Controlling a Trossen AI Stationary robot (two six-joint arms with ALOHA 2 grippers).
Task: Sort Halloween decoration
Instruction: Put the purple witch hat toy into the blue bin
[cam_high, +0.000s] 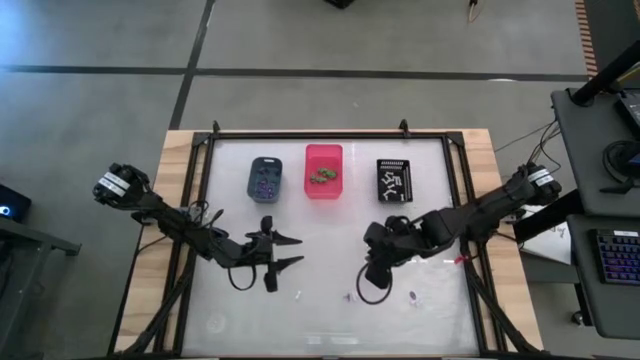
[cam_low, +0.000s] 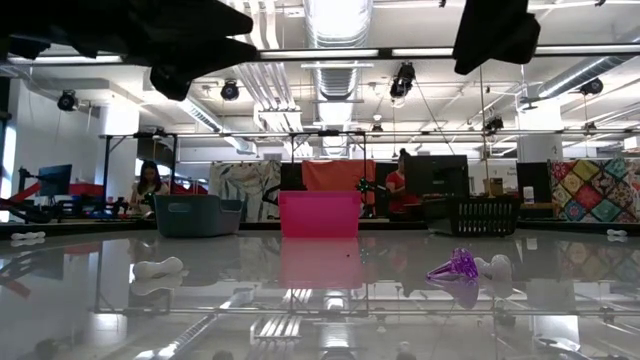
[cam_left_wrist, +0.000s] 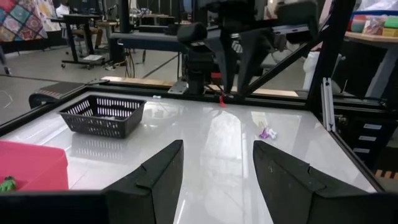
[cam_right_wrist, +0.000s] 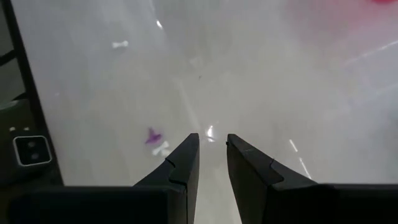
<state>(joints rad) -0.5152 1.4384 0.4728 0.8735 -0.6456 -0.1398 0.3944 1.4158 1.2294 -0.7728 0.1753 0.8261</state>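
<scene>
Right pincer (cam_high: 372, 283) above the desk (cam_high: 330, 320) centre-right, fingers a narrow gap apart, nothing between them. Left pincer (cam_high: 285, 252) centre-left, fingers spread wide, empty. Loose trinkets ahead: purple piece (cam_right_wrist: 152, 137) touching a white piece (cam_right_wrist: 162, 149); another white piece (cam_right_wrist: 119, 44) well apart. Farther off: blue-grey bin (cam_high: 265, 178), pink bin (cam_high: 323, 170), black bin (cam_high: 394, 180), each containing trinkets.

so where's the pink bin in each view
High view: pink bin at the far middle of the table, between the blue-grey bin and the black basket.
Low view: centre, between the same two.
Left wrist view: its corner at the picture's edge, beside the black basket.
Right wrist view: cannot tell.
Shared landmark: the black basket.
</scene>
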